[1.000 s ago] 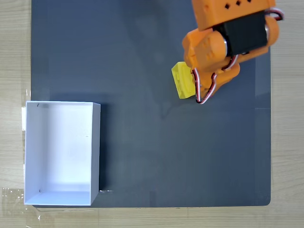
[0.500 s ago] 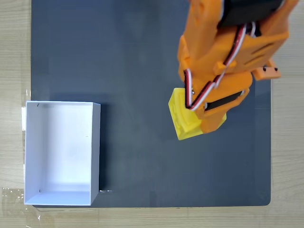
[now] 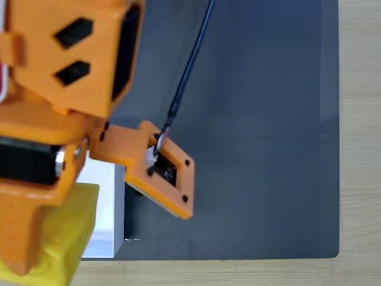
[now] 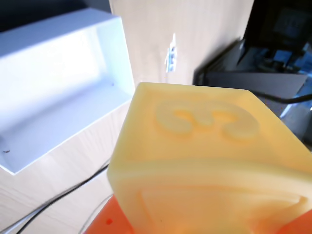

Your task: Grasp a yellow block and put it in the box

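The yellow block (image 3: 62, 247) is held up close to the fixed camera at the lower left, with my orange gripper (image 3: 36, 262) shut on it. One orange finger (image 3: 21, 238) covers the block's left side. Most of the white box (image 3: 118, 208) is hidden under the arm; a strip of its right wall and floor shows beside the block. In the wrist view the block (image 4: 204, 146) looms large with a raised "3" on its face. The open box (image 4: 114, 48) lies to its upper left, nothing inside the part that shows.
A dark grey mat (image 3: 256, 149) covers the wooden table (image 3: 360, 149), bare to the arm's right. A black cable (image 3: 190, 65) runs down to the wrist camera mount (image 3: 164, 179). In the wrist view, thin cables (image 4: 53, 204) cross the wood and dark equipment (image 4: 273, 58) stands at the upper right.
The arm has swung from the mat's upper right to the lower left and risen toward the fixed camera, carrying the yellow block to the box.
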Robot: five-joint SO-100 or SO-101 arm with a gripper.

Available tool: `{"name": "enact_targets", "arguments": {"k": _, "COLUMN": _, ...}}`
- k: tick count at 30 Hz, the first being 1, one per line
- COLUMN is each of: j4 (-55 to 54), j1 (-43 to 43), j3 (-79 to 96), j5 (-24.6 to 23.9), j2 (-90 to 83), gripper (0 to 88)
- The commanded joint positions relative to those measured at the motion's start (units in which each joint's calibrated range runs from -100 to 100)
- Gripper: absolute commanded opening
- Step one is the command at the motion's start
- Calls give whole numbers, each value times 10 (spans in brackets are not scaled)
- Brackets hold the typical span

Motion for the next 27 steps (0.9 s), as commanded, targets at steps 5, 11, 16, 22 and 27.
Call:
{"name": "enact_targets", "arguments": {"k": 5, "j4": -39, "j1": 45, "j3": -22, "j5": 34, "j2": 77, "gripper": 196}}
{"name": "enact_targets", "arguments": {"k": 11, "j4": -39, "j1": 45, "j3": -23, "j5": 33, "j2": 140, "gripper": 196}}
{"name": "enact_targets", "arguments": {"k": 16, "j4": -39, "j1": 44, "j3": -23, "j5": 33, "j2": 172, "gripper": 196}}
{"name": "enact_targets", "arguments": {"k": 22, "j4": -39, "j1": 43, "j3": -28, "j5": 34, "j2": 207, "gripper": 196}}
{"name": "enact_targets", "arguments": {"k": 27, "j4": -37, "j1": 40, "j3": -24, "j5": 35, "j2": 215, "gripper": 207}}
